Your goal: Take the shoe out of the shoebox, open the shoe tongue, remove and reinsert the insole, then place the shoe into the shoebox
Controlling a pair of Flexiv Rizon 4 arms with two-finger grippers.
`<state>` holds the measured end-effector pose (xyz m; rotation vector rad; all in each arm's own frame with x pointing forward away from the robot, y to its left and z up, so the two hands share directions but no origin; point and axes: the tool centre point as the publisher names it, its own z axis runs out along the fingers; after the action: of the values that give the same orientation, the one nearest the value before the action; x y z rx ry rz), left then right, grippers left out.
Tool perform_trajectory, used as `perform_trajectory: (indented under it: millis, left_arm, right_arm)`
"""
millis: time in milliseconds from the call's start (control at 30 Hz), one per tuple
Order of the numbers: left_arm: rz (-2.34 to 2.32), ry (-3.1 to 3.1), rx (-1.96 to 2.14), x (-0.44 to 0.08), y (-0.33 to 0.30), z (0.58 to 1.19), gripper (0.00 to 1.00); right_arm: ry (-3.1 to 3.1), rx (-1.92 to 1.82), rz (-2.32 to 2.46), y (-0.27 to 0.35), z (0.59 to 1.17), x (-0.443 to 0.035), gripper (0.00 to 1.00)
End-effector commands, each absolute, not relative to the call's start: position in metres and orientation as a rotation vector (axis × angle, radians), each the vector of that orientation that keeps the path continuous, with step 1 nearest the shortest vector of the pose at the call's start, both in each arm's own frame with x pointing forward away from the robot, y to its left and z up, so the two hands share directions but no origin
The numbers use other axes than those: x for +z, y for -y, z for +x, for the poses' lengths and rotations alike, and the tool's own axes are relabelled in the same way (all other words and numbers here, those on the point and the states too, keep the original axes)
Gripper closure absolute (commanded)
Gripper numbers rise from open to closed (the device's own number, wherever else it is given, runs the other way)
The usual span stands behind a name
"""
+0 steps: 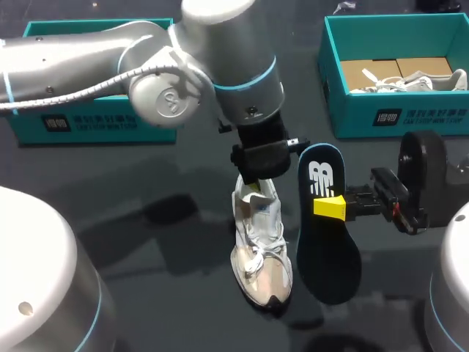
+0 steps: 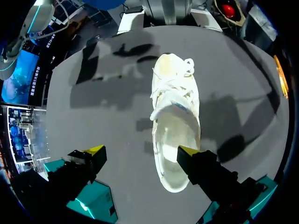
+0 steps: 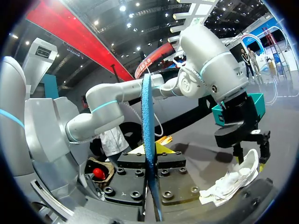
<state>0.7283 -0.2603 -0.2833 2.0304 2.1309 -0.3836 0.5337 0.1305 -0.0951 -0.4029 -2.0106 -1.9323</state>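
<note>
1. A teal shoebox [image 1: 73, 125] stands at the far left of the surface [image 1: 110, 220], behind my left arm.
2. My left gripper [image 2: 142, 150] hangs released over the heel of the white shoe [image 1: 260, 249]. One fingertip is at the heel rim and the other is over bare surface.
3. The shoe lies mid-surface, toe towards me.
4. My right gripper [image 1: 330, 207] is clenched on the dark blue insole [image 1: 326, 249], just beside the shoe.
5. A second shoebox [image 1: 352, 110] at the far right holds another shoe [image 1: 410, 81].

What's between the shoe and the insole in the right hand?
Only bare table, seen in the head view; the right hand holds the insole beside the shoe, not touching it.
</note>
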Motion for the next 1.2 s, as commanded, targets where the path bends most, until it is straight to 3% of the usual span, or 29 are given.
perform_trajectory:
  millis: [33, 1200]
  left_arm:
    - [1.928, -1.998, -0.537, -0.256, 0.23, 0.724, 0.0]
    - [1.695, -1.584, -0.744, -0.201, 0.232, 0.721, 0.0]
  right_arm:
    - [2.064, -1.947, -0.497, -0.129, 0.525, -0.092, 1.0]
    - [2.064, -1.947, -0.497, -0.129, 0.525, -0.092, 1.0]
